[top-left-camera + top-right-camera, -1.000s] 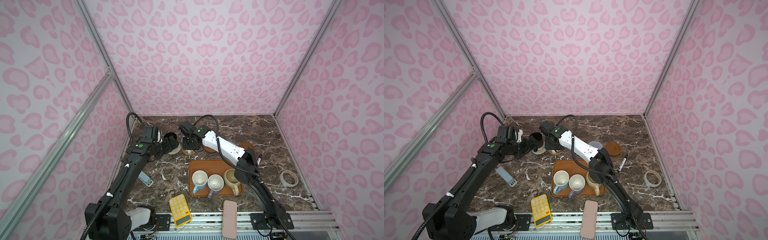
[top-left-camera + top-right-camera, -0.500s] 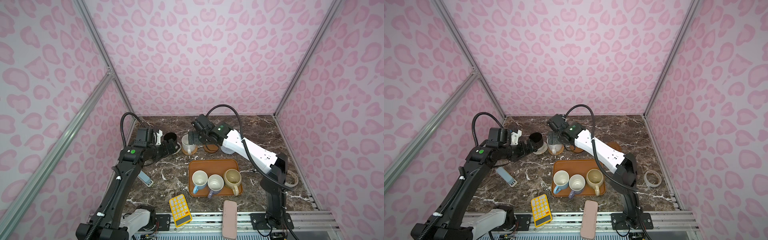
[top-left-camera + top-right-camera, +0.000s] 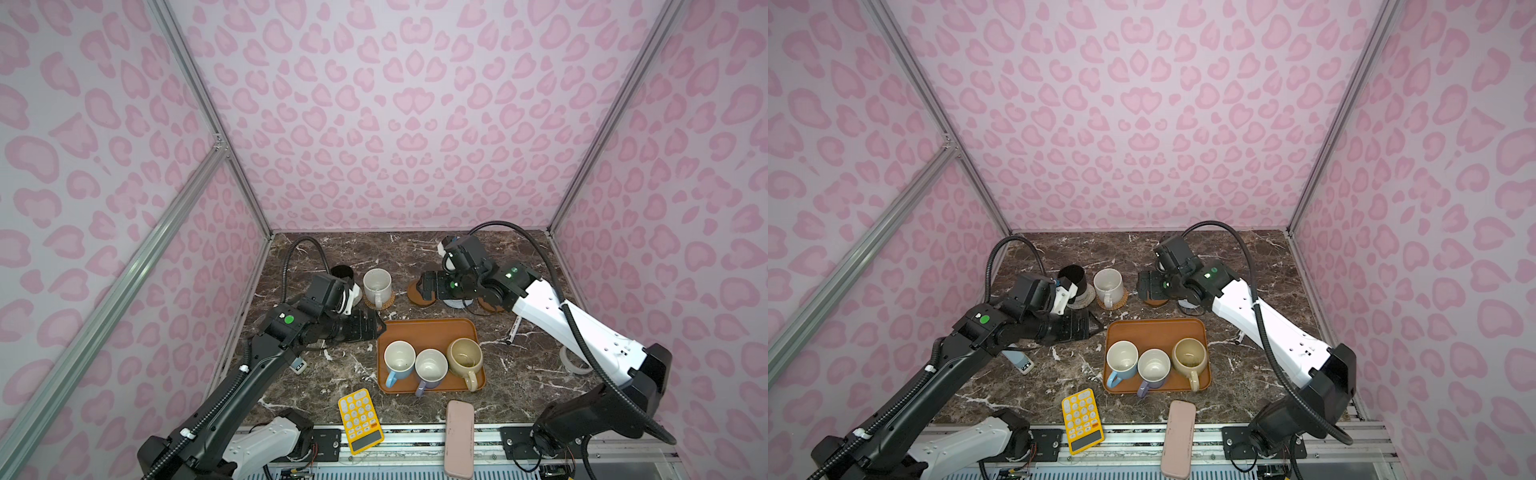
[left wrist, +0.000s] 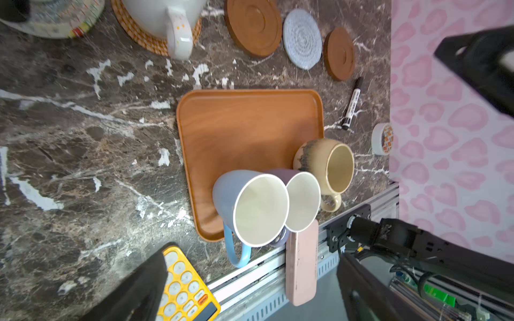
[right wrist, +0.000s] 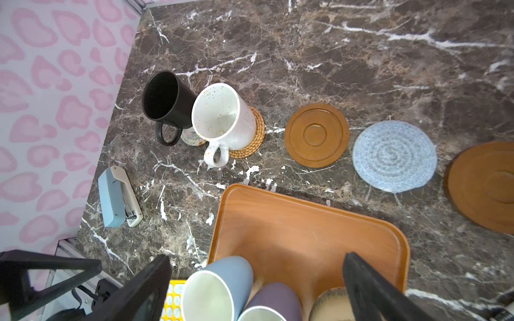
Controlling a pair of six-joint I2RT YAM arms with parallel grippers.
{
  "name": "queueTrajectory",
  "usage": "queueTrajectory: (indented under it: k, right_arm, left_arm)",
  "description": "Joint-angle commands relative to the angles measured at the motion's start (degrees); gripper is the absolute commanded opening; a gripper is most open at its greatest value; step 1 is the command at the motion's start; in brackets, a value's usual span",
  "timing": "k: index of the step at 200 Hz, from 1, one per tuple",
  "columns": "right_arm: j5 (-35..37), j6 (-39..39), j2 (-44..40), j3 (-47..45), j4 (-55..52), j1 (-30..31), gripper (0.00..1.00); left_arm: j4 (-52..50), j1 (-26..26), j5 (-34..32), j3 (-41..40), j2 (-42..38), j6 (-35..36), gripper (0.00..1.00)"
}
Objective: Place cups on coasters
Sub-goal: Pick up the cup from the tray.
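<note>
Left pincer point(image 3: 374, 328) and right pincer point(image 3: 428, 286) gape empty, but the light-blue mug point(image 3: 400, 359) sits tight against the lavender mug point(image 3: 431, 368), so grabbing one could tip the other.

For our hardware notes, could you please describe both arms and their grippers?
The left arm is black with a green sticker and white base; the right arm has a white forearm. Both carry ribbed black cables. The left gripper and right gripper are black.

Marble tabletop point(image 3: 374, 249): orange-brown tray point(image 3: 428, 332) near the front edge, yellow calculator point(image 3: 360, 419) and pink case point(image 3: 459, 438) overhanging it, blue stapler point(image 5: 118, 196) by the left edge, black marker point(image 4: 352, 103) and tape roll point(image 4: 382, 138) toward the right edge.
</note>
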Motion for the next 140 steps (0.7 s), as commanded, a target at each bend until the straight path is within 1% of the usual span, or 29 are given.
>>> queueTrajectory:
  k: [1, 9, 21, 29, 39, 48, 59, 83, 117, 140]
  right_arm:
    - [1.9, -2.7, -4.8, -4.7, -1.5, -0.3, 0.98]
    - [1.0, -2.4, -7.7, -7.1, 0.3, -0.6, 0.98]
    - [-0.7, -0.8, -13.0, -12.4, 5.1, -1.6, 0.98]
    - [-3.6, -0.4, -16.6, -16.8, 8.9, -3.3, 0.98]
    - [-8.4, 1.5, -20.2, -20.8, 11.2, -6.9, 0.98]
    - [-13.1, 2.6, -21.8, -22.8, 11.1, -10.8, 0.98]
    - [-15.2, 1.5, -22.9, -23.6, 8.8, -13.5, 0.98]
    - [-14.1, -1.7, -24.7, -23.3, 4.1, -13.9, 0.98]
    - [-15.7, -1.6, -26.4, -24.7, 2.8, -13.2, 0.97]
    - [-11.6, -3.6, -25.8, -24.8, 1.2, -9.5, 0.97]
  left_arm:
    - [1.6, -4.4, -3.9, -2.9, -1.2, -4.3, 0.97]
    - [3.4, -5.8, -4.8, -4.5, -2.3, -6.5, 0.97]
    - [7.5, -7.6, -4.3, -7.6, -4.2, -8.8, 0.97]
    - [8.9, -8.9, -4.7, -8.8, -4.5, -9.5, 0.97]
    - [8.1, -10.6, -7.0, -9.1, -3.9, -9.5, 0.97]
    - [6.1, -12.6, -9.8, -8.6, -2.7, -9.0, 0.97]
    - [3.9, -15.0, -12.9, -8.1, -1.1, -8.4, 0.97]
    - [3.1, -18.9, -16.5, -8.6, 1.0, -8.8, 1.0]
    - [6.1, -22.2, -17.0, -10.6, 4.7, -10.1, 0.96]
    - [6.3, -24.7, -19.3, -10.2, 8.2, -10.7, 0.91]
